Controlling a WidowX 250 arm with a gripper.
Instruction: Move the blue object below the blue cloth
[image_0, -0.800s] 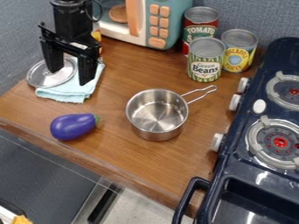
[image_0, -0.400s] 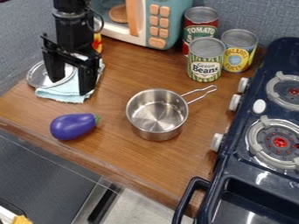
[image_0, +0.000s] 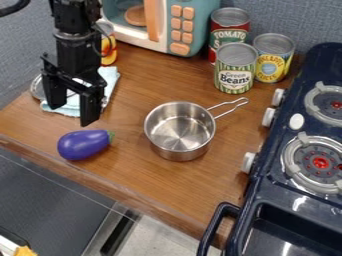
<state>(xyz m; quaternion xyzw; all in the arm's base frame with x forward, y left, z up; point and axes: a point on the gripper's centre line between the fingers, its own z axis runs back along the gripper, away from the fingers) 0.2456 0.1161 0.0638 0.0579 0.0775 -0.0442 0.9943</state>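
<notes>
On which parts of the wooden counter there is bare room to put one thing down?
Bare wood lies between the purple eggplant and saucepan, and between saucepan and microwave. Crowded: the left, where the gripper hangs over the blue cloth and lid, and the back, by the three cans.

My black arm (image_0: 75, 52) comes in through the top edge at about eleven o'clock and hangs nearly straight down toward six. A thin black cable (image_0: 109, 37) bows out on its three o'clock side. My hand (image_0: 73, 115) hangs below, a little short of ten o'clock from the middle of the view. I hold my two fingers (image_0: 89, 107) well spread, tips down, one toward ten o'clock, the other toward four and lower in view.
</notes>
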